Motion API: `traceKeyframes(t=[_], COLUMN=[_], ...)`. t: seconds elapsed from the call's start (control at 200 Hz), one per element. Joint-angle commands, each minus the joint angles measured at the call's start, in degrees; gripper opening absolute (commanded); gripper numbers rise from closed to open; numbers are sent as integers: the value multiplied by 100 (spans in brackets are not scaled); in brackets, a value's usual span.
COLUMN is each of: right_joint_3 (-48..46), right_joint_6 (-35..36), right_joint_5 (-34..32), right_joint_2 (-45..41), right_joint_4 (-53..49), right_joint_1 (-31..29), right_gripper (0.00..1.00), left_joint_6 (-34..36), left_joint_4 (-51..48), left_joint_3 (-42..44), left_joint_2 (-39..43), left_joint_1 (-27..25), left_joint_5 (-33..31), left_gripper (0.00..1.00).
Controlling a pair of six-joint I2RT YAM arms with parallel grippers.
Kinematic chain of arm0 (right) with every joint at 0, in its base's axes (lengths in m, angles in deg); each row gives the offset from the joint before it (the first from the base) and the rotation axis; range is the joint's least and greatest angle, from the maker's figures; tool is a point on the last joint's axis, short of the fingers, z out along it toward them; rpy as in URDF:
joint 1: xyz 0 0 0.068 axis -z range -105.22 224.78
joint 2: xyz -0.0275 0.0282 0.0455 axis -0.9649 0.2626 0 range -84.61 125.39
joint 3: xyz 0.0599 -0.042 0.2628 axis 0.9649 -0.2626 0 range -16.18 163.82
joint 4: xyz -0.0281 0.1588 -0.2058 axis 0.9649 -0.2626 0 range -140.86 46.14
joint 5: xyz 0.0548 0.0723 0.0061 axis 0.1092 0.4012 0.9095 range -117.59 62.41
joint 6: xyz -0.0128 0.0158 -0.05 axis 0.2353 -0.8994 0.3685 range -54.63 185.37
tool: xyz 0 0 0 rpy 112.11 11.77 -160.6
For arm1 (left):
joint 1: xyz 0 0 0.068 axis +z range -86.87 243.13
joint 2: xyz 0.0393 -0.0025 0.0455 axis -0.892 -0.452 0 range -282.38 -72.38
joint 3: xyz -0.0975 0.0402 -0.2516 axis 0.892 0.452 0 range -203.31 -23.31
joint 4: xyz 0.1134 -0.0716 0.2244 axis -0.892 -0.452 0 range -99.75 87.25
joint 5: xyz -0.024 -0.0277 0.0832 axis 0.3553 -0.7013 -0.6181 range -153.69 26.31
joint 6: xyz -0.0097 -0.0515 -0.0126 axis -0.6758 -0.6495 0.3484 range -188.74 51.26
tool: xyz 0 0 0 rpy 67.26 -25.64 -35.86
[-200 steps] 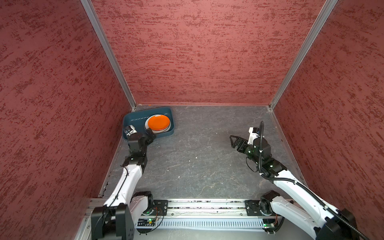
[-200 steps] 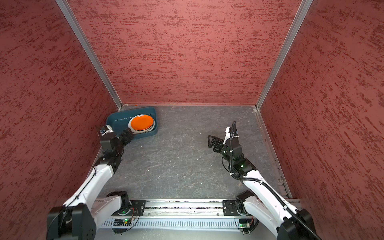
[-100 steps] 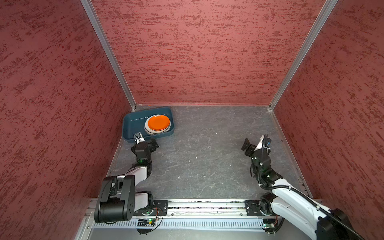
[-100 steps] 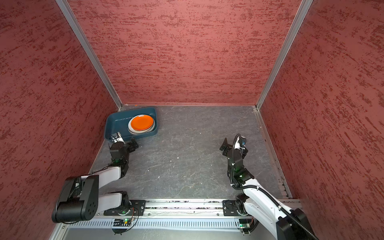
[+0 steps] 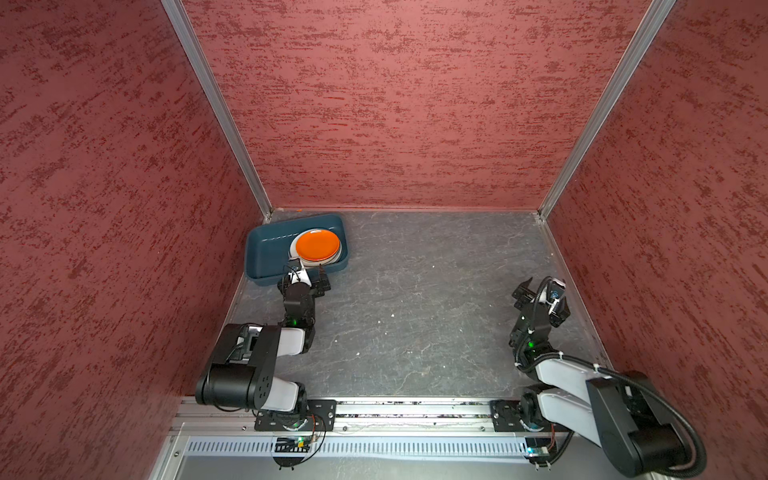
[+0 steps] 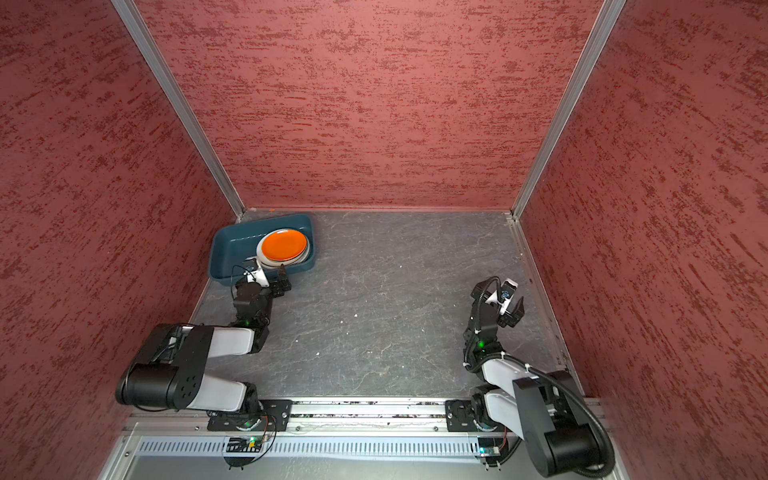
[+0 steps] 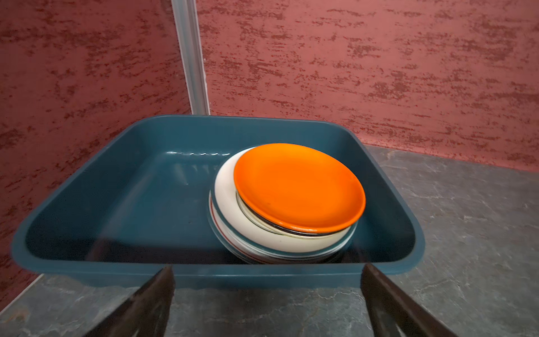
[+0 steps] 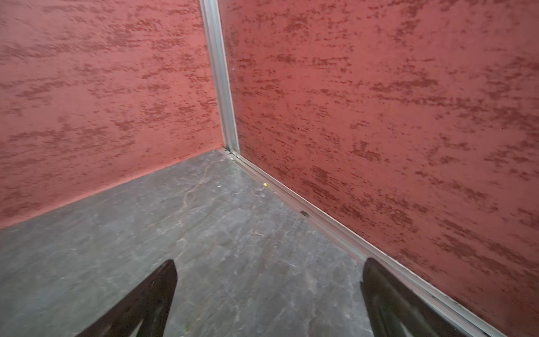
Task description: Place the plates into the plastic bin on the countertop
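Note:
The dark teal plastic bin (image 5: pixel 266 249) (image 6: pixel 232 249) (image 7: pixel 145 204) sits in the back left corner of the grey countertop (image 5: pixel 415 291). Inside its right half is a stack of plates, with an orange plate (image 5: pixel 318 244) (image 6: pixel 284 244) (image 7: pixel 297 186) on top and a white plate with a teal rim (image 7: pixel 230 204) below. My left gripper (image 5: pixel 303 277) (image 6: pixel 266 279) (image 7: pixel 267 267) hangs low just in front of the bin's near wall, open and empty. My right gripper (image 5: pixel 540 301) (image 6: pixel 496 299) (image 8: pixel 270 262) is open and empty near the right wall, facing the back right corner.
Red textured walls (image 5: pixel 395 104) close in three sides, with aluminium corner posts (image 5: pixel 224 120). A metal strip (image 8: pixel 335 224) runs along the foot of the right wall. The arms' base rail (image 5: pixel 415 411) borders the front. Both arms are folded low near the rail.
Both arms have folded back and down toward the front rail. The right gripper has swung from mid-counter to the right wall. The left gripper stayed near the bin's front. Both stayed open.

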Motion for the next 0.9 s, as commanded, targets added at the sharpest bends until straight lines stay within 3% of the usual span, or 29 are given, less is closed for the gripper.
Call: traceKeyframes(t=[0.0, 0.155, 0.266, 0.326, 0.526, 0.611, 0.666, 0.711, 0.762, 0.892], right_joint_3=[15, 137, 546, 723, 1313, 1159, 944, 1061, 978, 1009], right_joint_6=[-173, -355, -284, -162, 442, 364, 427, 302, 388, 367], right_joint_5=[407, 876, 1538, 1787, 3253, 3426, 3384, 3437, 3413, 3429], right_joint_2=[416, 1274, 1191, 1286, 1852, 1869, 2197, 1978, 2142, 2079], right_joint_4=[1180, 1971, 1063, 894, 419, 516, 1444, 781, 1258, 1098], right_joint_1=[369, 699, 759, 777, 782, 853, 895, 900, 916, 916], right_gripper=[99, 99, 99, 99, 99, 99, 99, 99, 99, 99], left_joint_6=[362, 424, 506, 400, 159, 5, -71, -66, -67, -54], left_joint_4=[364, 1104, 1649, 925, -94, -314, -318, -284, -330, -311], left_joint_3=[-6, 333, 309, 200, -359, -466, -457, -440, -449, -462], left_joint_2=[-51, -208, -707, -434, -432, -424, -407, -419, -394, -420], left_joint_1=[-67, 4, 53, 55, 296, 502, 588, 589, 591, 576], left_joint_5=[-73, 363, 467, 509, 673, 958, 1080, 1071, 1072, 1072], left_gripper=[99, 99, 99, 99, 99, 99, 99, 99, 99, 99])
